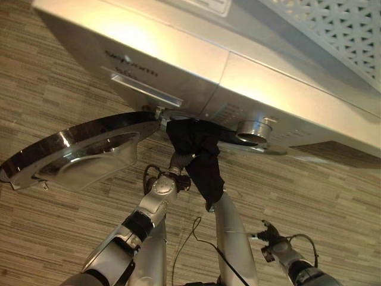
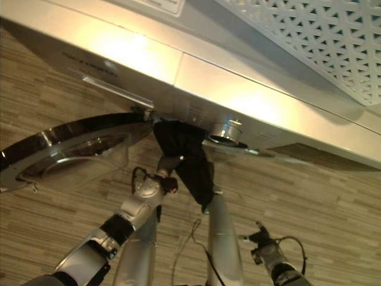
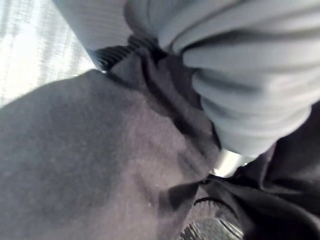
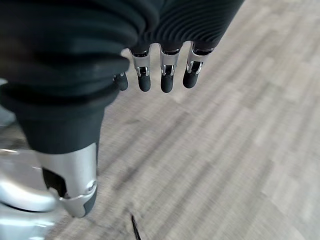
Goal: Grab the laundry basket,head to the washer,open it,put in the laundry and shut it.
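The left hand (image 1: 178,164) holds dark laundry (image 1: 199,156) at the washer (image 1: 238,71) mouth, its fingers hidden in cloth, grip unreadable; door (image 1: 77,149) swung open; right hand (image 4: 160,75) hangs low, fingers straight; a trailing fold could likely catch the door.

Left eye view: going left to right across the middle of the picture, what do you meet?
Open washer door → left hand → black garment → round knob on the washer front. The right hand hangs lower right.

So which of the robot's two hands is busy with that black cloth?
Its left hand, up at the washer's mouth in the black cloth. The right hand hangs over the wooden floor, holding nothing.
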You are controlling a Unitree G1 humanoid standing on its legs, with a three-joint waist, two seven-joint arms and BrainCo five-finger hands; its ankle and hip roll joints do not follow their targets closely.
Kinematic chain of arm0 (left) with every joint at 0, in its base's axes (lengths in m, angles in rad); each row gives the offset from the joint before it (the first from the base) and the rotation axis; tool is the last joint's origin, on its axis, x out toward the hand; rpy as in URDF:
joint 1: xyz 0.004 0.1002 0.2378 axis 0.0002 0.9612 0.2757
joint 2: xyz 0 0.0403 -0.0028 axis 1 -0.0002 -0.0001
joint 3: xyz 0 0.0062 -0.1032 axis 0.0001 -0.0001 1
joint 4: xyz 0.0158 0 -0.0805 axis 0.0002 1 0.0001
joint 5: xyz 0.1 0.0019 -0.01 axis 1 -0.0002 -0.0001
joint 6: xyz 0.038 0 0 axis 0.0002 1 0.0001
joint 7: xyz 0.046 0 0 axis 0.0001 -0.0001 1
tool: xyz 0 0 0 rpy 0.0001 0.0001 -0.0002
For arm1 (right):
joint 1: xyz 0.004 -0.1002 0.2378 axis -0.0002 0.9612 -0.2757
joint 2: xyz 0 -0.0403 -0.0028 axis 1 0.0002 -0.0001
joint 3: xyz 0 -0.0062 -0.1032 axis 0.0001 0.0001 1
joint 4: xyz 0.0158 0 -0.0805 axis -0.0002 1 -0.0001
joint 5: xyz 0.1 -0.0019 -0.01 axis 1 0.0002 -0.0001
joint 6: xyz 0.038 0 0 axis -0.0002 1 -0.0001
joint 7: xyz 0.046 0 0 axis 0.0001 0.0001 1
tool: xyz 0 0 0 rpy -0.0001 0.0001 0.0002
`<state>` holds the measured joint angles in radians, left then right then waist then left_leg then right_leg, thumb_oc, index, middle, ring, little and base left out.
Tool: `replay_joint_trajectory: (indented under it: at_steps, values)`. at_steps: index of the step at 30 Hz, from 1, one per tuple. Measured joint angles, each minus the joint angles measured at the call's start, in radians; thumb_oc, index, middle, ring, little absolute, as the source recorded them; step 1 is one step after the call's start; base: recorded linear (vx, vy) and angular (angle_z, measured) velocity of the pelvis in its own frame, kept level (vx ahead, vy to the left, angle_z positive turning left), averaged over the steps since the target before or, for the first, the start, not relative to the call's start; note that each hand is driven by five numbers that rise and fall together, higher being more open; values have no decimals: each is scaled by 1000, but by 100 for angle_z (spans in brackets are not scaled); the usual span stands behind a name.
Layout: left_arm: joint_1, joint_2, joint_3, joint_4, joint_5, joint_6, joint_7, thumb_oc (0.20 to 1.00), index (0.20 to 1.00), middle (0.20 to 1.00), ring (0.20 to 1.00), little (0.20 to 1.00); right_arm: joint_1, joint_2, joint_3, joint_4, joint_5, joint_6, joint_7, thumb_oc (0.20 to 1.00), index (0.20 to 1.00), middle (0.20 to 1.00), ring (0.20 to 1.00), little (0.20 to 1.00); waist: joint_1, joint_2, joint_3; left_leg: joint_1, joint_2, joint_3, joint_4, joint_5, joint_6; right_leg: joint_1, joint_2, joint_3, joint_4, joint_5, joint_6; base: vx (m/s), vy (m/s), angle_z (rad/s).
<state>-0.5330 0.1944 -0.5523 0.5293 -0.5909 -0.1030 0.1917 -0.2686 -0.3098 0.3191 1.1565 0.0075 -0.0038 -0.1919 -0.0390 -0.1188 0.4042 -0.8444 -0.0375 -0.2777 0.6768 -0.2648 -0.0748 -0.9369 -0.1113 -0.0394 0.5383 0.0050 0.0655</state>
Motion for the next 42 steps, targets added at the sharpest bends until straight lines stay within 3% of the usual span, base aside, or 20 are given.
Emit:
replay_joint_trajectory:
  at_steps: [7, 14, 20, 26, 33, 36, 38, 39, 40, 42]
  values:
    - [6, 9, 1, 1, 1, 13, 2, 200, 200, 200, 200, 200, -56, -13, 59, 3, 18, 8, -23, 1000, 1000, 1000, 1000, 1000, 8, -17, 3, -70, -10, -14, 57, -19, -2, -79, -8, -1, 80, -33, -6, 1, -47, 8]
    - [42, 35, -3, -28, 2, 20, 0, 200, 200, 200, 200, 200, -67, -9, 32, 47, 90, 11, -43, 1000, 1000, 1000, 1000, 1000, 26, -3, 28, -96, -4, -13, 17, -12, 3, -113, -9, -5, 68, -32, -14, 4, -44, 1]
    - [-43, 3, -35, 16, 0, 20, 11, 200, 200, 200, 200, 200, -109, -9, 14, 31, 162, 7, -68, 1000, 1000, 1000, 1000, 1000, 14, 8, 61, -82, 5, -9, -58, 25, -35, -112, -9, -5, 24, -15, -14, -10, -47, 2]
    - [-293, -86, -32, 59, -81, -38, 122, 200, 200, 200, 200, 200, -149, -12, 17, -55, 175, -5, -133, 1000, 1000, 1000, 1000, 1000, -32, 6, 65, -109, 16, 0, -73, 28, -40, -146, -1, 1, 14, -9, -16, 5, -68, -4]
    - [-527, -106, 69, 145, -189, -75, 233, 200, 200, 200, 200, 200, -150, -13, 29, -118, 173, -24, -158, 1000, 1000, 1000, 1000, 1000, -108, -15, 69, -105, 61, 18, -115, 30, -46, -146, 33, 2, -40, 17, -33, 13, -47, -13]
    - [-664, -133, 129, 173, -230, -128, 285, 200, 200, 200, 200, 200, -147, -8, 49, -120, 174, -31, -161, 1000, 1000, 1000, 1000, 1000, -140, -37, 70, -87, 82, 26, -148, 41, -64, -139, 47, 4, -66, 34, -40, 19, -30, -11]
    - [-736, -126, 177, 248, -289, -227, 310, 200, 200, 200, 200, 200, -151, 0, 89, -124, 173, -47, -177, 1000, 1000, 1000, 1000, 1000, -167, -72, 83, -46, 94, 40, -207, 65, -78, -116, 49, 4, -91, 45, -47, 29, -8, -5]
    - [-734, -132, 188, 254, -319, -236, 324, 256, 256, 256, 256, 256, -150, 0, 97, -117, 173, -46, -178, 1000, 1000, 1000, 1000, 1000, -167, -72, 84, -39, 98, 40, -216, 67, -77, -109, 53, 4, -99, 48, -48, 34, 6, 0]
    - [-747, -155, 222, 289, -417, -269, 332, 1000, 1000, 1000, 1000, 1000, -163, 0, 109, -96, 173, -39, -176, 1000, 1000, 1000, 1000, 1000, -172, -75, 84, -17, 101, 39, -251, 85, -81, -91, 53, 3, -124, 60, -49, 0, 0, 0]
    - [-729, -161, 229, 300, -518, -288, 330, 1000, 1000, 1000, 1000, 1000, -170, -1, 109, -90, 172, -41, -175, 1000, 1000, 1000, 1000, 1000, -172, -75, 83, 8, 105, 45, -282, 101, -81, -69, 53, 4, -154, 74, -49, 6, 2, -2]
